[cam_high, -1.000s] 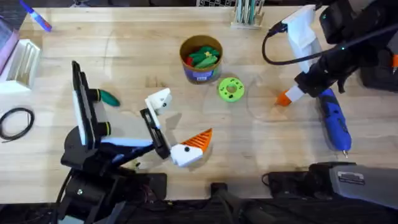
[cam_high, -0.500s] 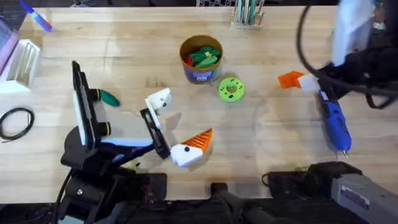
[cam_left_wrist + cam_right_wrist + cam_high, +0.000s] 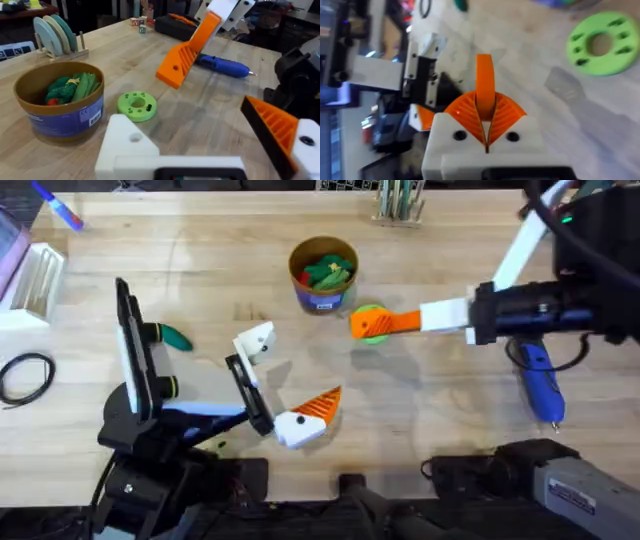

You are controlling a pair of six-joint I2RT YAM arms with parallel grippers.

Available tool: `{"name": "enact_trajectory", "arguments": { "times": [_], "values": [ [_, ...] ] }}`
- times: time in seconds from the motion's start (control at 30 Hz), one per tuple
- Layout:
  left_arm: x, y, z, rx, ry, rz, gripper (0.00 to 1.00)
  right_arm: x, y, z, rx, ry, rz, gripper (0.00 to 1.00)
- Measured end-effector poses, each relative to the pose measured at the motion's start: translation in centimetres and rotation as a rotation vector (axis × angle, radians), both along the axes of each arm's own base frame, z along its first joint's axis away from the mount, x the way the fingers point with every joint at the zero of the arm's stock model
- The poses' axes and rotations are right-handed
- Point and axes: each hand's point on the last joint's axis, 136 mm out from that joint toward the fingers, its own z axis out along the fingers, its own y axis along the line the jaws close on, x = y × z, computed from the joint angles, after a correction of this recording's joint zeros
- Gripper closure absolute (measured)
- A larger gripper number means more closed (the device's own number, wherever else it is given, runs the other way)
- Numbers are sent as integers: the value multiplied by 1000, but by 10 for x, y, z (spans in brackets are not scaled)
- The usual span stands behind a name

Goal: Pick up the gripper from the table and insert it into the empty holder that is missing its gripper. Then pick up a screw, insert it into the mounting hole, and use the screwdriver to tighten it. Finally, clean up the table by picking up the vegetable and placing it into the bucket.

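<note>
One jaw of my left gripper (image 3: 305,420), a white block with an orange ribbed finger, is at the near end of the black holder (image 3: 248,392); its orange finger (image 3: 277,132) also shows in the left wrist view. My right gripper (image 3: 360,325) holds the loose orange gripper piece and points left just above the green disc (image 3: 372,330). Its orange pads (image 3: 485,80) clamp the piece between them. The blue screwdriver (image 3: 538,377) lies at the right, under the right arm. By the black upright plate (image 3: 128,340) lies the dark green vegetable (image 3: 177,337). The yellow-rimmed bucket (image 3: 323,272) holds toy vegetables. The screw is out of view.
A black cable loop (image 3: 25,375) and a white rack (image 3: 35,280) sit at the left edge. A blue-pink marker (image 3: 60,210) lies at the far left corner. A small dish rack with plates is at the back. Bare wood lies between the disc and the screwdriver.
The right arm swung from the far right, near the screwdriver, leftward across the table; its gripper now hangs over the green disc. Nothing else moved.
</note>
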Motion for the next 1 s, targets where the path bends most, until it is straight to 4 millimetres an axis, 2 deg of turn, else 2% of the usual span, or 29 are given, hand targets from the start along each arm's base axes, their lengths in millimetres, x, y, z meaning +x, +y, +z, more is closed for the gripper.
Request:
{"name": "enact_trajectory", "arguments": {
  "times": [0.13,0.27,0.37,0.6,0.87,1.0],
  "values": [
    [0,0,0,0,0,0,14,-7,22,-6,111,142,77,991],
    [0,0,0,0,0,0,14,-3,41,-3,243,216,163,992],
    [0,0,0,0,0,0,14,1,51,-10,295,298,192,992],
    [0,0,0,0,0,0,14,10,79,-27,349,423,249,992],
    [0,0,0,0,0,0,14,19,99,-27,377,446,276,992],
    [0,0,0,0,0,0,15,16,106,-26,377,475,286,992]
  ]
}}
